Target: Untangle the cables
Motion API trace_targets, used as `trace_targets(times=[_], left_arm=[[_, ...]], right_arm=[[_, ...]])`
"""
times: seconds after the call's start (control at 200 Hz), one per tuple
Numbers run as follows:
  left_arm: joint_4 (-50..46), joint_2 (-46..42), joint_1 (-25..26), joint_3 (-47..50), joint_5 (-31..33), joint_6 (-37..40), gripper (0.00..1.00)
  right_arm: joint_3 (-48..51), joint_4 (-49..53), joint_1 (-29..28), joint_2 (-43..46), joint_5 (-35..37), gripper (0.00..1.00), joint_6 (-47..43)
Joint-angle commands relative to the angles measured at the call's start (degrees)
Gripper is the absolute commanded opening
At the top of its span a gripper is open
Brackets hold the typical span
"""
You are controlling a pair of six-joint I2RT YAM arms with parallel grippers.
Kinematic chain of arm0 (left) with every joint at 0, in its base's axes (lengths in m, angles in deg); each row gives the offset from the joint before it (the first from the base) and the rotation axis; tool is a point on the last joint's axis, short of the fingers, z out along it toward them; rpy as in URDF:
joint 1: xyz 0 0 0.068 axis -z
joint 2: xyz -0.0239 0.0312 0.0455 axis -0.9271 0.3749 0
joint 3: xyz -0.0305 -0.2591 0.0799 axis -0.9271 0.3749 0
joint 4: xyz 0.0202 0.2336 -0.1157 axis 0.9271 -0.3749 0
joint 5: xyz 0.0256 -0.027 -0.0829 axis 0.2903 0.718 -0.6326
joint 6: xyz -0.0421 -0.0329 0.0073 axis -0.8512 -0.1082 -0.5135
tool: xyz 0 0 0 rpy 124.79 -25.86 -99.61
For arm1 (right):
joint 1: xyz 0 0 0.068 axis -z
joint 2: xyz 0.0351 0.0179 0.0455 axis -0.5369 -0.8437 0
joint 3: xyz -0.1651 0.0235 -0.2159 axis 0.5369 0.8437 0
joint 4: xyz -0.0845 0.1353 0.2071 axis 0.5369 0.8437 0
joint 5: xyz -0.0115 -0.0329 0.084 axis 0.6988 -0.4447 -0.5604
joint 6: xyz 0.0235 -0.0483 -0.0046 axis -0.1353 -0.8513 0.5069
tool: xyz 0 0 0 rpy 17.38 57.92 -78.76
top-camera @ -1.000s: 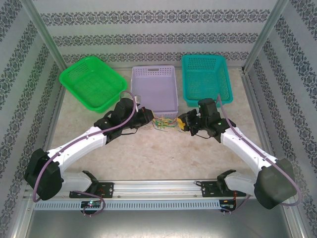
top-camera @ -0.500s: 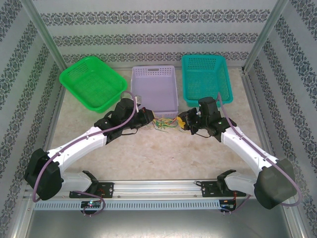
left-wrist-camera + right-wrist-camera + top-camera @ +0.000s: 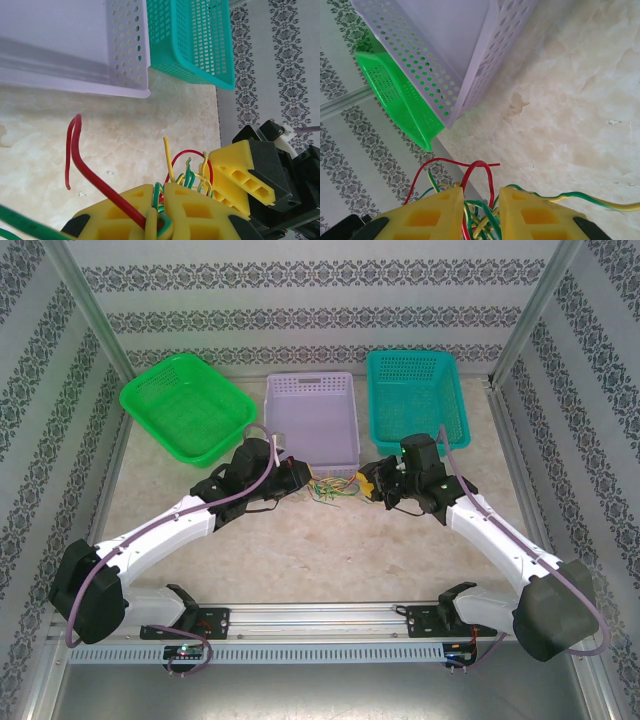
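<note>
The cables (image 3: 334,487) are a small tangle of green, yellow and red wires held up in the air between my grippers, just in front of the lilac basket (image 3: 312,390). My left gripper (image 3: 302,478) is at the tangle's left side. In the left wrist view its yellow fingers (image 3: 210,212) are shut on several wires (image 3: 161,197), and a red cable (image 3: 80,160) arcs up and away from them. My right gripper (image 3: 371,482) is at the tangle's right side. Its yellow fingers (image 3: 427,217) stand apart in the right wrist view, with loose wires (image 3: 481,212) lying in the gap.
A green basket (image 3: 150,400) stands at the back left and a teal basket (image 3: 415,360) at the back right, flanking the lilac one. The marble tabletop (image 3: 330,550) stretches between the arms and the front rail (image 3: 320,618).
My right gripper has edged slightly up and toward the tangle. The left gripper and the cables have hardly moved.
</note>
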Motion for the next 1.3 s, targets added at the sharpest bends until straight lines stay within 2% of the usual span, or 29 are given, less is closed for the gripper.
trace_targets(times=[0.0,0.12,0.195,0.39,0.535,0.749,0.924,1.024,1.129,1.294], left_arm=[[4.1,0.1,1.1,-0.9,-0.4,-0.9,0.0],[4.1,0.2,1.2,-0.9,0.4,-2.1,0.0],[3.2,0.2,1.0,-0.8,2.7,-5.5,0.0],[2.3,1.8,0.8,-0.1,8.4,-21.8,0.0],[10.4,4.1,0.9,1.9,9.1,-32.0,0.0],[9.3,4.9,0.9,-0.3,5.6,-27.8,0.0],[6.4,3.8,0.9,0.6,4.9,-26.6,0.0],[6.4,3.8,0.9,1.0,4.8,-27.0,0.0],[6.7,3.9,0.9,0.7,4.7,-27.1,0.0],[6.7,4.4,0.9,0.2,4.3,-26.8,0.0]], right_arm=[[-1.6,-1.5,-0.5,-0.3,-0.8,0.27,-1.1],[-1.3,-1.6,-1.3,0.0,-1.8,0.27,-1.0],[-0.4,-0.9,-2.2,1.2,-1.9,0.28,-0.9],[4.3,-0.5,-4.2,5.7,-0.7,0.28,1.0],[5.5,-0.2,-4.9,6.9,0.3,0.28,1.6],[4.0,-1.0,-1.1,5.4,1.5,0.28,-1.2],[-2.4,-0.5,3.3,2.5,-0.6,0.31,-7.2],[-4.6,0.4,3.5,0.2,-2.2,0.3,-10.2],[-3.7,-0.2,3.3,-1.3,-3.2,0.25,-10.6],[-2.5,-1.3,3.1,-1.9,-3.1,0.24,-9.8]])
